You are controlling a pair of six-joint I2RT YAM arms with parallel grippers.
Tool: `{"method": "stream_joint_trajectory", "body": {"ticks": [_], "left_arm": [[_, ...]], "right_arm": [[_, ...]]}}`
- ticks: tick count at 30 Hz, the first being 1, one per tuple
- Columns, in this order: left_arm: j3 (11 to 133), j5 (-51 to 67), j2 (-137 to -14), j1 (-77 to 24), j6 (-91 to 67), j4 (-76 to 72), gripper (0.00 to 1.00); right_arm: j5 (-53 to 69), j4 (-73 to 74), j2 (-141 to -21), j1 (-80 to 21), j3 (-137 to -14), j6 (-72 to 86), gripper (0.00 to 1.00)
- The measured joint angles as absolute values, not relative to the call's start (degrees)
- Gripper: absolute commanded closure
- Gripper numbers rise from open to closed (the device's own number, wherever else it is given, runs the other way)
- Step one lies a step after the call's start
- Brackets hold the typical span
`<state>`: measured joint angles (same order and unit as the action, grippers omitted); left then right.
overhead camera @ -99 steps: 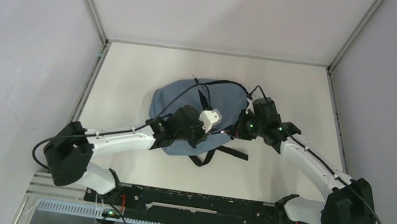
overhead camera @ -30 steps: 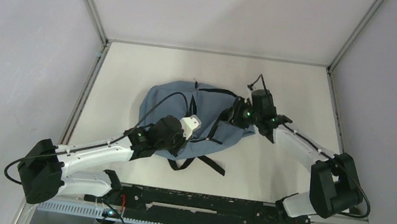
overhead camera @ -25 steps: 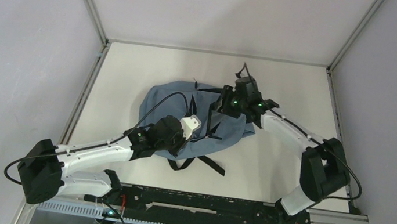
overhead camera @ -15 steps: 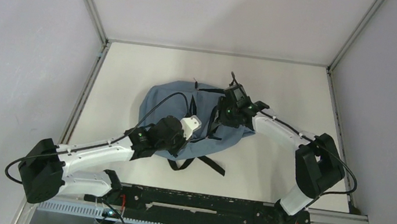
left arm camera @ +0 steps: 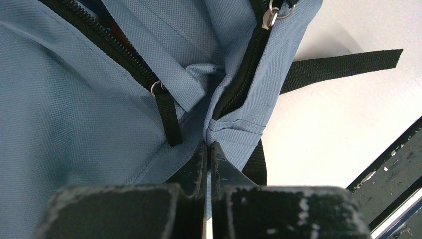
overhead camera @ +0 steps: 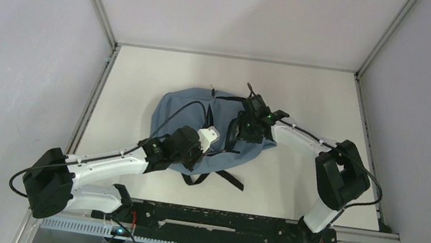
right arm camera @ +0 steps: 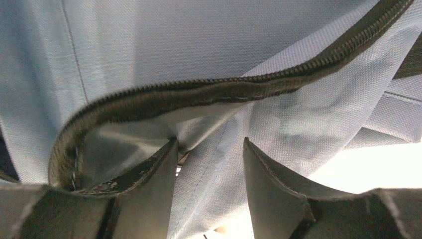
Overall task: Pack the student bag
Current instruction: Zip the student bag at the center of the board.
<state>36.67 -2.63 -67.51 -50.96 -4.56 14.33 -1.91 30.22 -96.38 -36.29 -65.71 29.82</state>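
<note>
Bag (overhead camera: 191,118) is being opened: left tool (left arm camera: 207,149) pinching its fabric, right tool (right arm camera: 209,149), newly opened, straddling the zip (right arm camera: 199,94) unclenched.

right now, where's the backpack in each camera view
top external: backpack in the middle of the picture.
left wrist: fills the left and top of the picture.
right wrist: fills nearly the whole picture.
shared landmark: loose black strap, seen in top and left wrist views.
</note>
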Motion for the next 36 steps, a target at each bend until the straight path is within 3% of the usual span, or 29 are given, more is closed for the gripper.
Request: {"method": "stream_joint_trajectory", "body": {"ticks": [13, 26, 36], "left_arm": [[36.7, -2.6, -68.1, -51.0, -4.6, 14.1, 1.00], [36.7, -2.4, -69.5, -51.0, -4.6, 14.1, 1.00], [37.2, -1.8, -70.5, -51.0, -4.6, 13.7, 1.00]], "right_arm": [[-7.0, 37.3, -91.9, -35.4, -65.1, 27.5, 1.00], [-8.3, 38.3, -85.3, -36.5, -59.5, 28.5, 1.00], [-16.5, 37.3, -66.7, -37.2, -56.0, 32.4, 1.00]]}}
